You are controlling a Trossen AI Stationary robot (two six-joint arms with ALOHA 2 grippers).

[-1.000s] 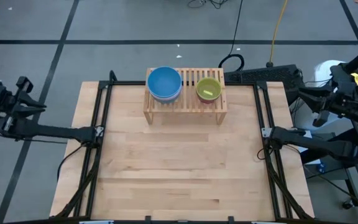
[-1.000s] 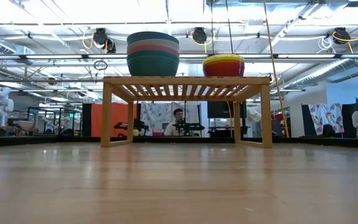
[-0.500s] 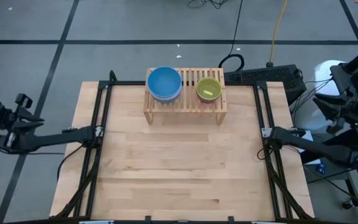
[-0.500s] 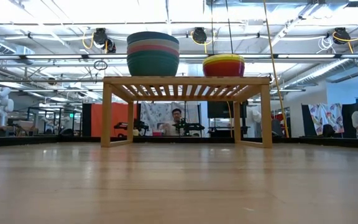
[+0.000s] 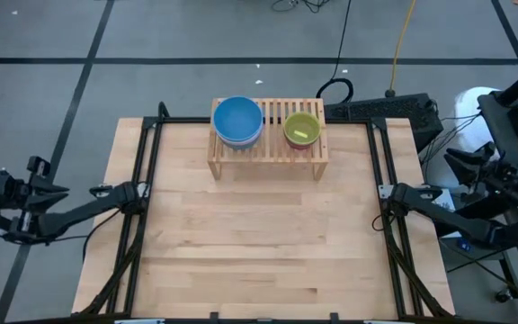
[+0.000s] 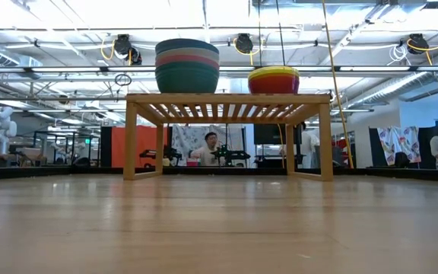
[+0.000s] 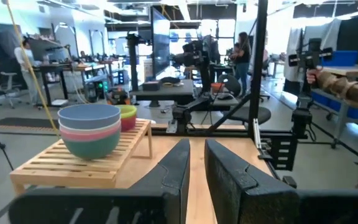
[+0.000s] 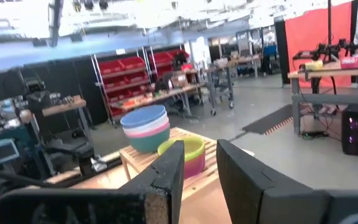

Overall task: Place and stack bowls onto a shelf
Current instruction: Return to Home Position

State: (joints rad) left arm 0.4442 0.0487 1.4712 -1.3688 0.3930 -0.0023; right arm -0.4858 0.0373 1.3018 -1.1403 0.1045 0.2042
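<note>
Off the table, left hand and right hand hang narrowly parted, empty.

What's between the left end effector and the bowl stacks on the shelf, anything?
Nothing visible. The left end effector hangs off the table's left edge. From its wrist view, only bare table lies before the shelf, which carries the blue-topped stack and the yellow-topped stack.
</note>
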